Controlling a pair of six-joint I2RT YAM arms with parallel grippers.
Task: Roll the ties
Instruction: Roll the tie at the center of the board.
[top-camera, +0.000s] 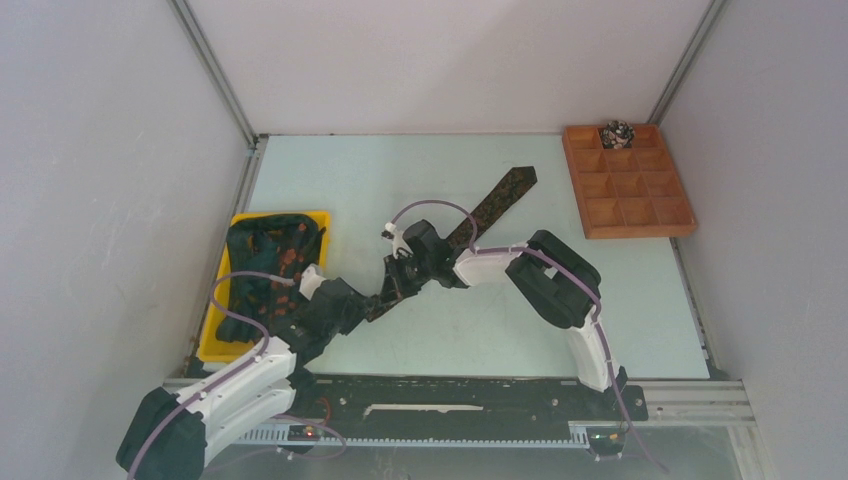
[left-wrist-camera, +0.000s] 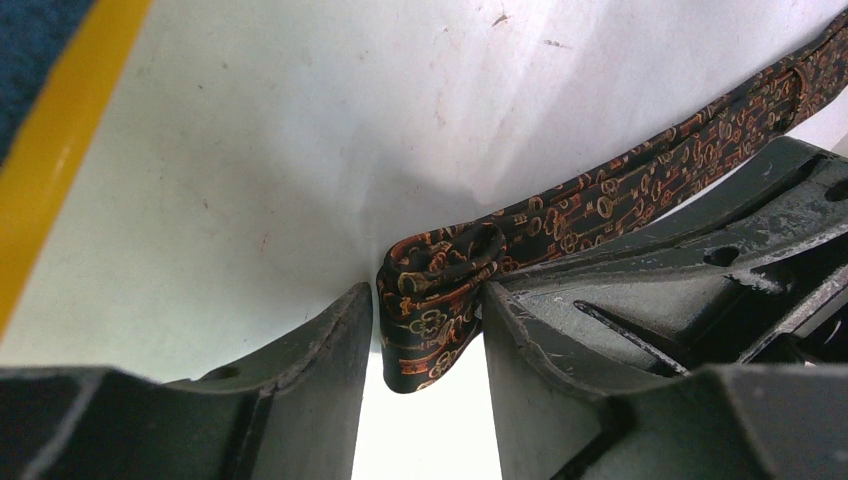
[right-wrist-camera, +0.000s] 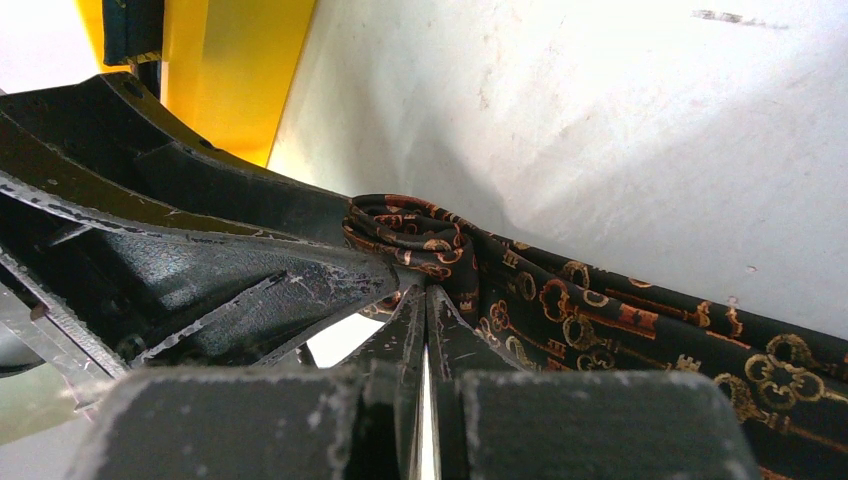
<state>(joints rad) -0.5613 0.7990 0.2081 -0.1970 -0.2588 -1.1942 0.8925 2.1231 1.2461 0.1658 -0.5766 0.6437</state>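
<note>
**Item: tie (top-camera: 495, 200), one, partly rolled.** It lies flat on the surface (top-camera: 330, 170). Its long axis runs on a diagonal, from the narrow end near the arms up to the broad pointed end toward the back, just right of centre. The narrow end is wound into a small coil (left-wrist-camera: 435, 290), only a few turns thick, and most of the length is not yet rolled.

**Left gripper (left-wrist-camera: 428, 305).** Its jaws stand part-way apart, one on each side of the coil, and they stand loose around it.

**Right gripper (right-wrist-camera: 427, 295).** Its jaws are pressed together, with the tips right against the coil on the side where the loose length leaves it. You cannot tell whether a layer of cloth is caught between them.

**Relation to mind.** Both grippers meet at the coil, and the unrolled length leads away from them toward the back and to the right. You would likely have to roll along that diagonal — straight up the strip, or the turns will skew.

**Surroundings.**
- A yellow tray (top-camera: 212, 345) sits at the left and holds a heap of ties (top-camera: 265, 265).
- A wooden box (top-camera: 640, 230) with compartments stands at the far right, well apart.
- One rolled tie (top-camera: 617, 131) sits in a compartment of the box's far row.
</note>
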